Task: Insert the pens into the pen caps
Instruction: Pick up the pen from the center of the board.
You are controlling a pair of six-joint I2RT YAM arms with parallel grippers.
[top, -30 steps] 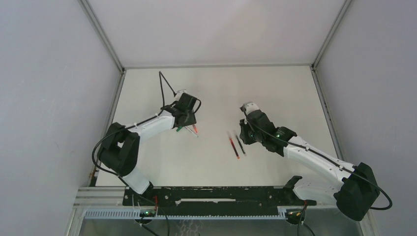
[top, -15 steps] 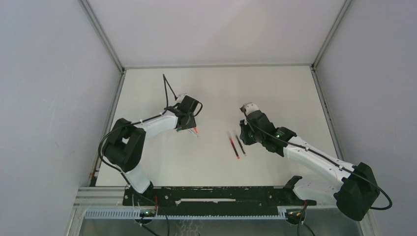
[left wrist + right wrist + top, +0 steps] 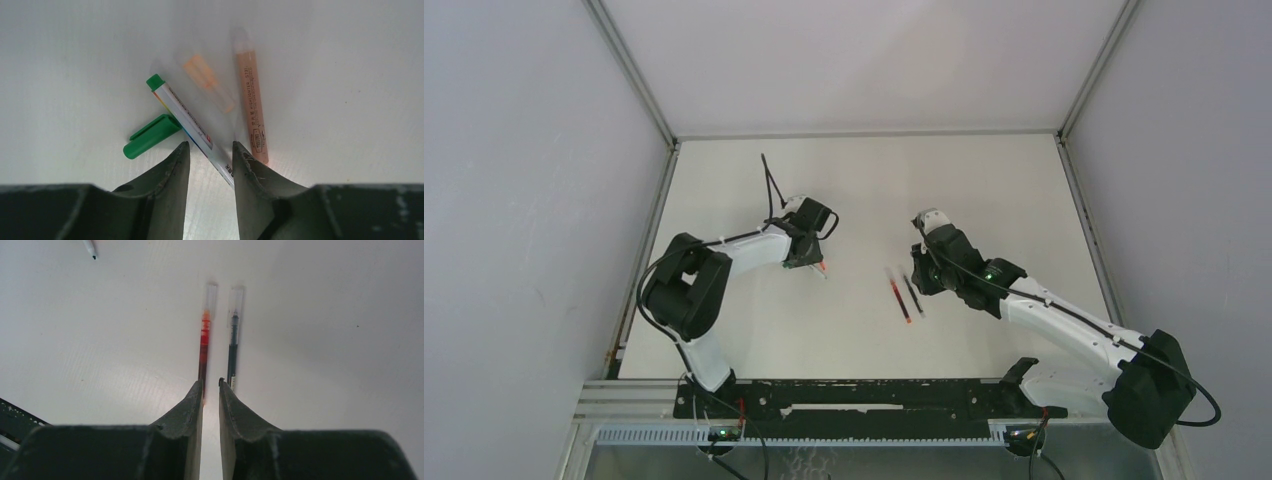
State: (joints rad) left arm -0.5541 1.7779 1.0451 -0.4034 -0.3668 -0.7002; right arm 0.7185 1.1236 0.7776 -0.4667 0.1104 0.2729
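In the left wrist view my left gripper (image 3: 210, 146) is open just above the table, a finger on each side of the green pen with a pale barrel (image 3: 192, 127). A green cap (image 3: 149, 136) lies left of that pen. A clear orange cap (image 3: 207, 82) and a peach-orange pen (image 3: 251, 112) lie to its right. My right gripper (image 3: 210, 383) is shut with a thin gap and holds nothing. Its tips hover well above the table by a red pen (image 3: 204, 345) and a black pen (image 3: 232, 345), which lie side by side. From above, both pens (image 3: 905, 294) lie left of the right gripper (image 3: 921, 283).
The white table (image 3: 984, 190) has grey walls on three sides and metal rails along the left and right edges. A pale pen tip (image 3: 90, 249) shows at the top left of the right wrist view. The left arm's black cable (image 3: 769, 185) loops up behind its wrist.
The left arm has folded in, its elbow shifting right, and its gripper has settled over the green pen and caps. The right arm and the red and black pens have not moved.
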